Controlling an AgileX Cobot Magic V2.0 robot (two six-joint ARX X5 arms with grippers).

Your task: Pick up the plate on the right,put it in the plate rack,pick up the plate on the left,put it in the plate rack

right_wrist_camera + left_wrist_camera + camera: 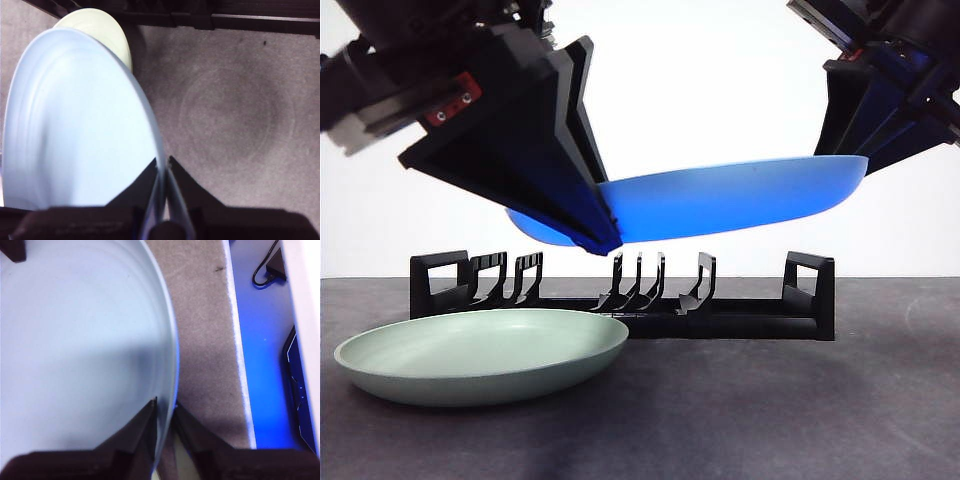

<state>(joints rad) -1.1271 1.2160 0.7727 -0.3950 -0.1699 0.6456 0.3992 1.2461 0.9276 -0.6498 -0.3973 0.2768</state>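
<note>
**Operator:** Blue plate [720,200] is up in the air above the plate rack [620,295], held by both pincers at once. It hangs nearly level, tipped a little, the end toward the front view's right riding higher.

**Colleague:** Which pincer has which end?

**Operator:** I match them by the wrist views. My left pincer [165,412] has its jaws closed on the plate's rim, one jaw over the inner face and one under the edge. My right pincer [164,167] is clamped on the rim the same way, the thin edge running straight between its jaws. In the front view, one big dark pincer [605,240] bites the lower end of the plate and the other [860,150] grips the raised end; that view alone does not tell me which arm is which.

**Colleague:** And the rack?

**Operator:** It sits on the dark grey counter [770,420], long side toward the front camera, prongs upright, a loop handle at each end. No plate stands in it. The blue plate hangs above the prongs, apart from them.

**Colleague:** The other plate?

**Operator:** A pale green plate [480,355] lies flat on the counter just in front of the rack's left end as the front camera sees it. The right wrist view shows a slice of it [100,30] past the blue plate.
</note>
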